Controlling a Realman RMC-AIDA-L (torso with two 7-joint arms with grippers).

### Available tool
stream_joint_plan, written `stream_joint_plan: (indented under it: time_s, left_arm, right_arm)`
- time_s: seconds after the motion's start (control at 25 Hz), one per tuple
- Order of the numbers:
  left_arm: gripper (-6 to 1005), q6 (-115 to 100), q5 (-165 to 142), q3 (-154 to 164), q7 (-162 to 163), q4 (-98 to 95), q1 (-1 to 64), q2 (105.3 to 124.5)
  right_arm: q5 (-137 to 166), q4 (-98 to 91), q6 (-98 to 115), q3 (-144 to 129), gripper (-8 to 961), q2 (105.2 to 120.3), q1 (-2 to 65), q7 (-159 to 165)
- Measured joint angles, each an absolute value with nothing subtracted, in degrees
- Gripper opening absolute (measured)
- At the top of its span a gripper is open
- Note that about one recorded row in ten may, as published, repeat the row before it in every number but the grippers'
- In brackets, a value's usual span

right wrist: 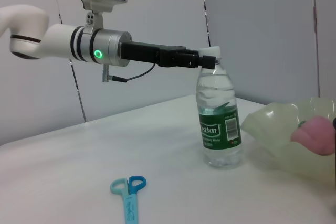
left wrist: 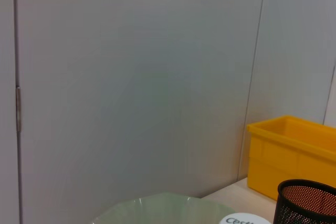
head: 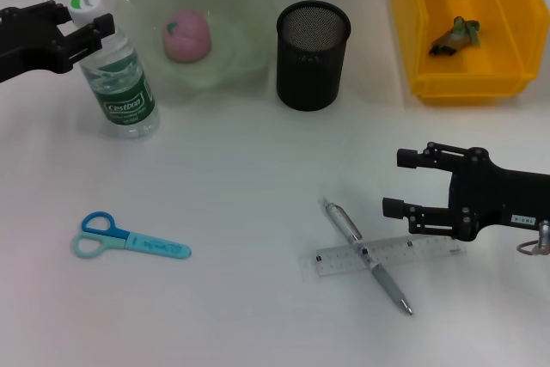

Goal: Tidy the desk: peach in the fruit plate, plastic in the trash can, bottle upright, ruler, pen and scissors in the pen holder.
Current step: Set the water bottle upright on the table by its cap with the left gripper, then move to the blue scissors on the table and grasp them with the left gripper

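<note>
Bottle (head: 119, 75): it stands up on the table (head: 249, 212), just beside the plate. The green label reads "Cestbon". The cap is white.
Left gripper (head: 93, 25): it is up at the neck of the bottle, one finger on each side, just under the cap. It looks closed on the neck.
Right gripper (head: 397, 183): it is low over the table, near one end of the ruler. Its two fingers are wide apart and hold nothing.
Peach (head: 186, 37): pink, lying in the pale green plate (head: 232, 15).
Pen holder (head: 313, 56): black mesh cup, standing between the plate and the bin.
Bin (head: 468, 23): yellow, with a small crumpled bit of plastic (head: 455, 33) inside.
Ruler (head: 387, 254): clear, flat on the table. Its marks are too small to read.
Pen (head: 368, 255): silver, lying across the ruler, touching it.
Scissors (head: 129, 239): blue, flat on the table, well apart from the pen and ruler.
Head view only: the pen, ruler and plastic show here and not in the wrist views.
Left wrist view: a grey wall, the bin, the holder rim, the plate edge and a bit of the cap with "Cest" on it.
Right wrist view: the left arm from the side, with a green light ring on it, gripping the bottle.
</note>
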State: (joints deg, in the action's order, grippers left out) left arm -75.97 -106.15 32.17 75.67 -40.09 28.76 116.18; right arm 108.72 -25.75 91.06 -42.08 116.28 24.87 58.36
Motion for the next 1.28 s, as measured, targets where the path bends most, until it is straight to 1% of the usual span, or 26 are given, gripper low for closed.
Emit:
stream_joint_plan:
  time_s: [0.6, 1.08, 1.2, 1.28]
  left_arm:
    - [482, -75.70, -105.92, 32.13, 75.67, -40.37, 28.60, 117.06]
    - [735, -76.90, -105.81, 31.97, 76.01, -40.72, 28.71, 116.93]
    - [791, -80.89, -103.63, 31.75, 77.24, -40.78, 28.74, 116.32]
    - [791, -86.19, -99.82, 31.71, 78.70, -40.79, 28.41, 115.46]
  right_arm:
    - [108.72, -25.75, 91.08, -42.09, 768, 116.19, 24.96, 58.36]
    - [108.72, -25.75, 91.06, -42.01, 768, 116.25, 24.86, 58.35]
    - [108.72, -25.75, 91.04, -42.01, 768, 116.28, 24.80, 58.36]
    - [108.72, -25.75, 91.07, -42.01, 768, 116.28, 24.79, 58.37]
